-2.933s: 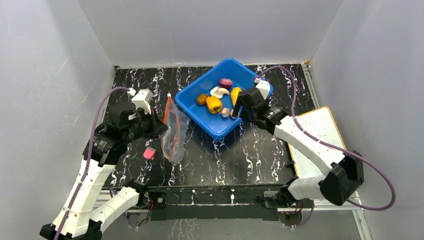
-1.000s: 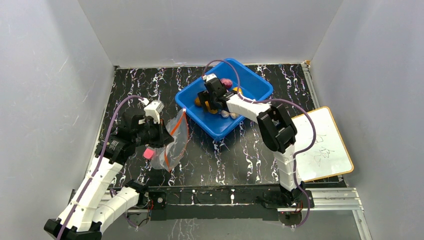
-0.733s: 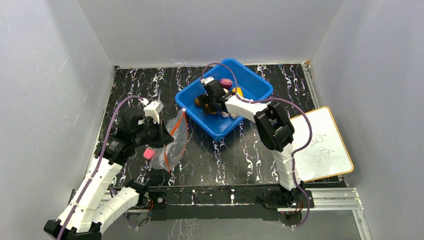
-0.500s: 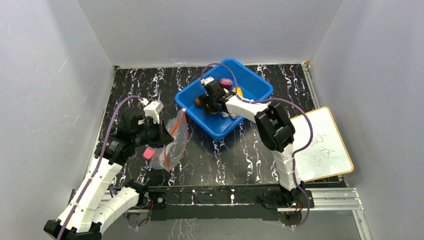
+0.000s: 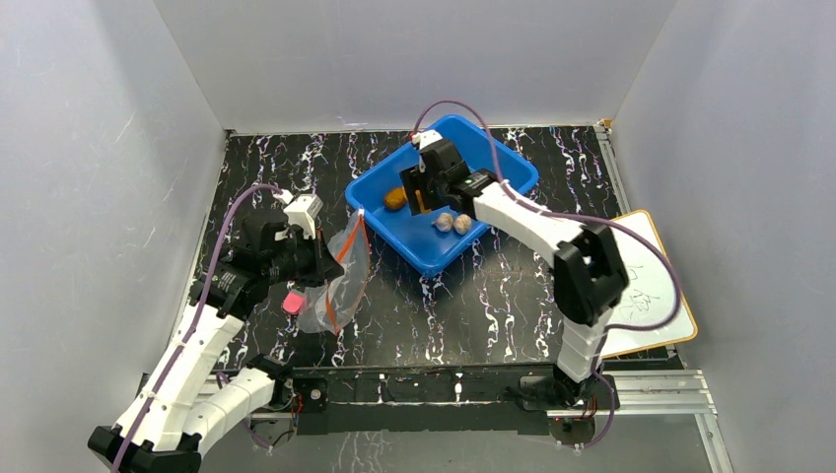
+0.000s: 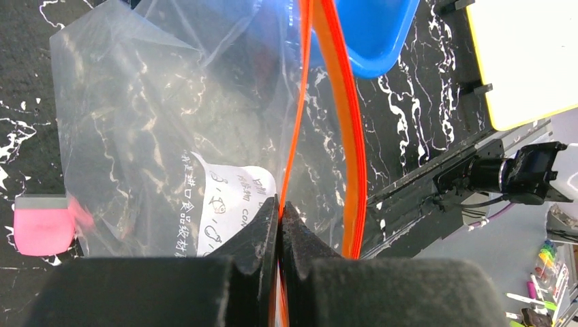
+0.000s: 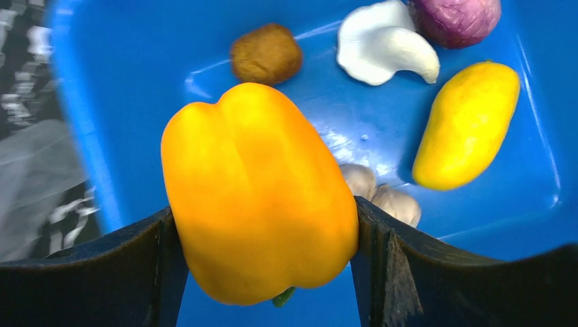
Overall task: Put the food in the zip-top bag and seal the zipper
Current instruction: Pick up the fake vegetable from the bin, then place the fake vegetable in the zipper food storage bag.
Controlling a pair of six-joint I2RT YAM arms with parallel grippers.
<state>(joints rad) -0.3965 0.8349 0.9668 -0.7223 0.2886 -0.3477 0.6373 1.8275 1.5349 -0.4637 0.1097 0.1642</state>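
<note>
My right gripper [image 7: 262,252] grips the orange-yellow pepper [image 7: 259,191] and holds it above the blue bin [image 5: 434,246]; in the top view the gripper [image 5: 422,187] hangs over the bin's middle. Still in the bin lie the yellow oval fruit [image 7: 467,122], the orange-brown lump [image 7: 267,53], the purple piece [image 7: 457,17], a white piece [image 7: 385,48] and beige bits [image 7: 382,194]. My left gripper [image 6: 279,208] is shut on the red-orange zipper [image 6: 300,109] of the clear zip-top bag [image 6: 163,129], holding its mouth open left of the bin; the bag also shows in the top view [image 5: 340,281].
A small pink block [image 5: 292,301] lies on the black marbled table next to the bag. A whiteboard [image 5: 646,286] with a yellow frame lies at the right, partly under the right arm. Grey walls enclose the table.
My right gripper has moved left, closed on the pepper and lifted it out of the bin. The left gripper keeps holding the bag's zipper in nearly the same place.
</note>
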